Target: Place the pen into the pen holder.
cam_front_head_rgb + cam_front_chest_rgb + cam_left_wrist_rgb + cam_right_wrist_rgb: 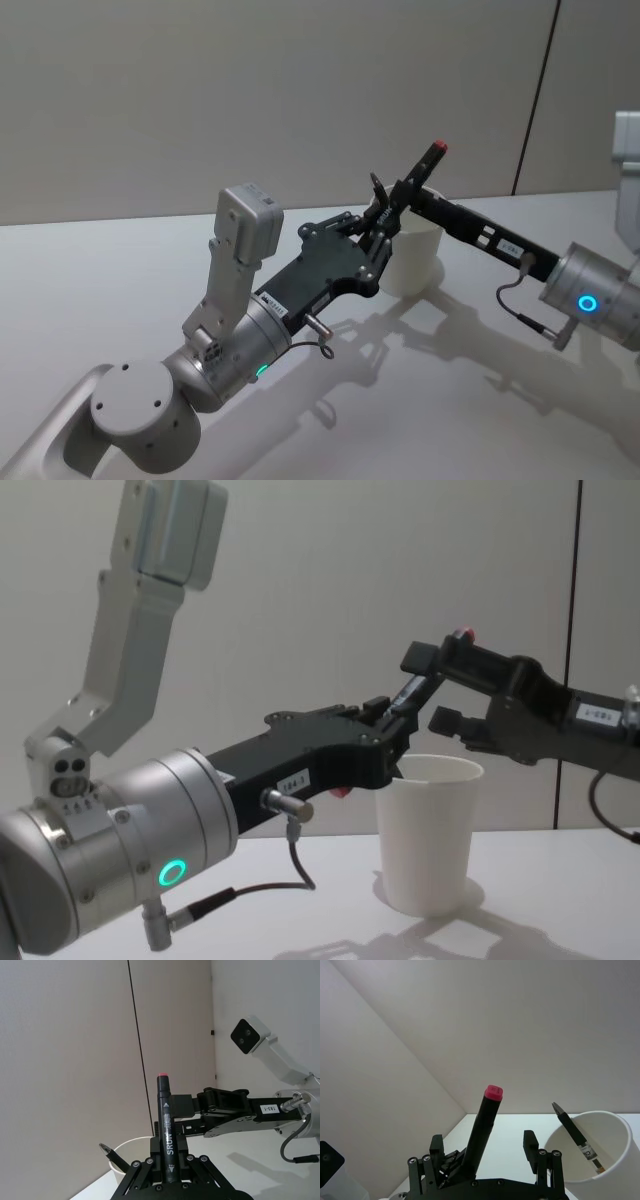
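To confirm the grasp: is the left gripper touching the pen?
Touching. In the left wrist view the left gripper is shut on the pen, fingers pressing both sides. The right gripper stands open.

Built from rounded silver-grey housings on the left arm (235, 340) and right arm (605, 295), lit by a green ring light (173, 872) on one and a blue ring light (587, 303) on the other. Tipped with flat black linkages at the left gripper (170, 1147) and right gripper (484, 1141), pinned with small silver screws (145, 1161) and tagged with white number labels (294, 778). Trailing a thin dark cable (290, 870) from a metal plug at each wrist, and topped with a boxy pale-grey camera housing (246, 1036) bearing two dark lenses.
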Controlling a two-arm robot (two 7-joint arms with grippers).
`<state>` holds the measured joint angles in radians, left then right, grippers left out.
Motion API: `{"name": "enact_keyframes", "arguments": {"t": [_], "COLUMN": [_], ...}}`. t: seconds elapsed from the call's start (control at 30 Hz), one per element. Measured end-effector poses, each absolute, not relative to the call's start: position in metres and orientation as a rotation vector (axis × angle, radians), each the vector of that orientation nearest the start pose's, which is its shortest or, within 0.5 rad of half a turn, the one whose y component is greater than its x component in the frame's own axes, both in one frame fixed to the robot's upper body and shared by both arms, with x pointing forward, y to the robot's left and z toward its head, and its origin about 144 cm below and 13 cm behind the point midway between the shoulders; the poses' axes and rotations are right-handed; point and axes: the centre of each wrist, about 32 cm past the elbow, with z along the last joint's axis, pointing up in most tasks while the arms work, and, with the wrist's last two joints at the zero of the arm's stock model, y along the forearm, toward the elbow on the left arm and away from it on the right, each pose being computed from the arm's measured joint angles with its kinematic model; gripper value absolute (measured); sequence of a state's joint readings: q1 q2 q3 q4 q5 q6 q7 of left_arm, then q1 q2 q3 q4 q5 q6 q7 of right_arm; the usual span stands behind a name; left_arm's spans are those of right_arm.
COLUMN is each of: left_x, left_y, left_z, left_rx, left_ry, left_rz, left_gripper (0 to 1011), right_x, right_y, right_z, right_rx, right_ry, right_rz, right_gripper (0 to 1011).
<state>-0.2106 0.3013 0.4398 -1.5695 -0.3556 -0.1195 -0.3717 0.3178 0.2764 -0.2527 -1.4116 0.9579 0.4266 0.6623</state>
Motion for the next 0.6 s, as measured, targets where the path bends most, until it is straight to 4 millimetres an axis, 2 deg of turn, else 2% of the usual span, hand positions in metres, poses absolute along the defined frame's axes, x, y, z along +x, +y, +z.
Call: {"name": "enact_keyframes", "arguments": {"t": [0.6], "left_x": [0.490], "left_y": [0.183], "left_z": [1.184], "left_rx": [-0.133], "left_ry": [-0.134], "left_rz": [0.777], "left_gripper": [182], "right_x": [0.549], "right_y": [-0.230], "right_z": [1.193], "right_rx": [0.355], "right_ry": [0.608], "right_rz": [-0.479], "right_gripper": [1001]}}
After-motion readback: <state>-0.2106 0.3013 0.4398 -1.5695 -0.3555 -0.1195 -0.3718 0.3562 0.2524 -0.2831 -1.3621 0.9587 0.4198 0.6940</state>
